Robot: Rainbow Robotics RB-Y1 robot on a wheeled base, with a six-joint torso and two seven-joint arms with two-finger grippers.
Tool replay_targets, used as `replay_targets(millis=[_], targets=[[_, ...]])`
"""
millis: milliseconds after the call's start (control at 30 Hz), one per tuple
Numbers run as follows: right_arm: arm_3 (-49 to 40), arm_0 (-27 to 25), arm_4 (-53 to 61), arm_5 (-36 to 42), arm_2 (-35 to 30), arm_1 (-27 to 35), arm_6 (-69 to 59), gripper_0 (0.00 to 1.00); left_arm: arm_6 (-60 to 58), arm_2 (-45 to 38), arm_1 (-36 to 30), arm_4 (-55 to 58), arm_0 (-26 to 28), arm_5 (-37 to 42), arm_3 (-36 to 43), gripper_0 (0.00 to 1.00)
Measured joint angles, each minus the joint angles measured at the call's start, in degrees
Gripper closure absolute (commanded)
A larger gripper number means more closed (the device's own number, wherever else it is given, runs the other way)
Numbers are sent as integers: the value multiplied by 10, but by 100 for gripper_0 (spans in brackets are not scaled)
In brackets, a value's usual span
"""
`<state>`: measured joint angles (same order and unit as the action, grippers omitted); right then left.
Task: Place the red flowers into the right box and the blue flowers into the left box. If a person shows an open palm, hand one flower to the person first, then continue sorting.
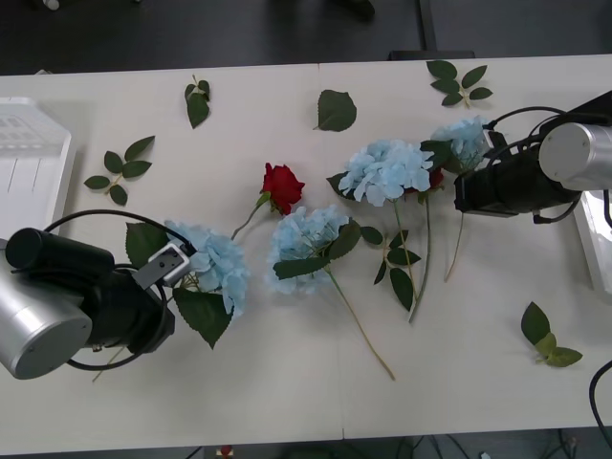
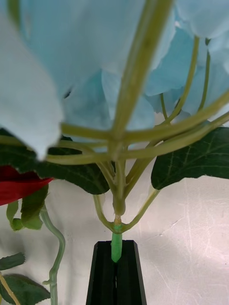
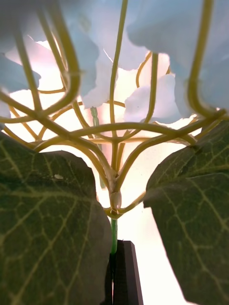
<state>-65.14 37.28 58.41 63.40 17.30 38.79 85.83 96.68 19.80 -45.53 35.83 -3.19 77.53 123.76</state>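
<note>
Front view: the left gripper [image 1: 172,263] sits low at the table's near left, its black fingers pressed together on the stem of a blue flower [image 1: 215,263], whose head lies beside broad green leaves. The left wrist view shows that stem [image 3: 113,236] pinched between the closed fingers. Across the table [image 1: 287,402], the right gripper [image 1: 459,191] is clamped on the stem [image 2: 116,245] of another blue hydrangea [image 1: 464,139] at the far right. 2 more blue heads [image 1: 387,170] [image 1: 304,234] lie between them, with 1 red rose [image 1: 282,185] near the middle. The left box [image 1: 33,158] rests at the left edge, the right box [image 1: 595,239] at the right edge.
</note>
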Motion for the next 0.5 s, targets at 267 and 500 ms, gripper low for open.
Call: replay_targets(millis=[267, 500], targets=[[0, 2, 15, 57, -78, 0, 0, 100, 0, -98, 0, 90, 2, 19, 16, 100], [0, 10, 124, 103, -145, 11, 131, 100, 0, -165, 3, 116, -19, 38, 16, 100]])
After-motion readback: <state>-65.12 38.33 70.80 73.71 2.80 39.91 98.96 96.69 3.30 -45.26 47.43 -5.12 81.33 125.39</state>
